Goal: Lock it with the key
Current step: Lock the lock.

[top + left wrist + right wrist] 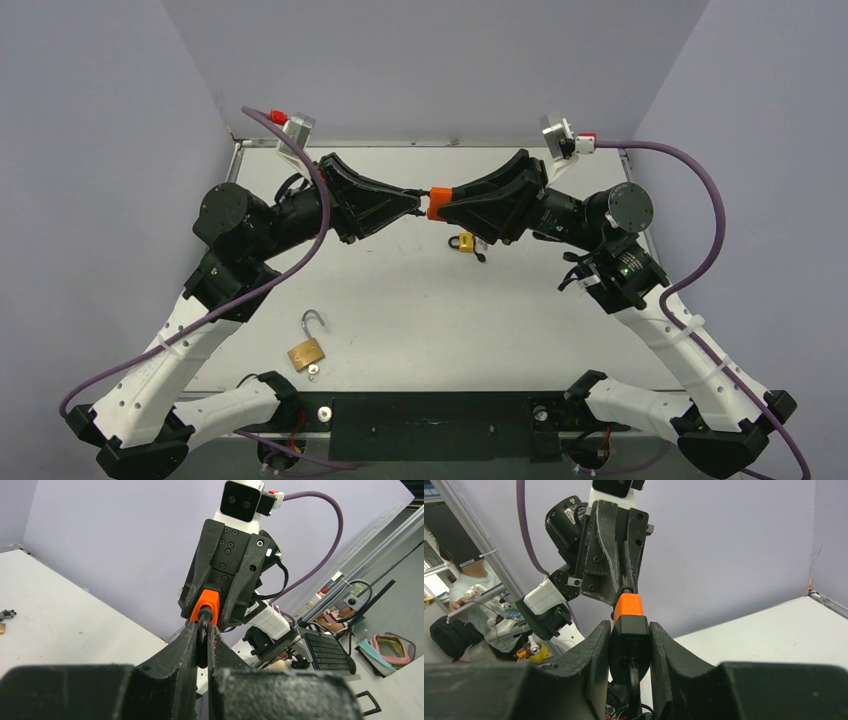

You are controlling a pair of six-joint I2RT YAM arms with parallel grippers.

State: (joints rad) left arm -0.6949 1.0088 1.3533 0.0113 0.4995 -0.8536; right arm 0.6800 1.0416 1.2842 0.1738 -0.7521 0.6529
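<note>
Key or shackle, the dark slim piece pinched in the left gripper is unreadable; the orange-and-black lock, clamped by the right gripper above the table toward 12 o'clock, runs 9-to-3, orange end toward 9.

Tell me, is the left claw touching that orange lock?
Touching. The left wrist view shows the left claw pinched shut on the black loop of the orange lock, with no gap.

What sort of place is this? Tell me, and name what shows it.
Probably a robotics lab test cell: a white table boxed in by plain lavender walls, two arms bolted to its edge, and past the walls a keyboard and a seated person.
</note>
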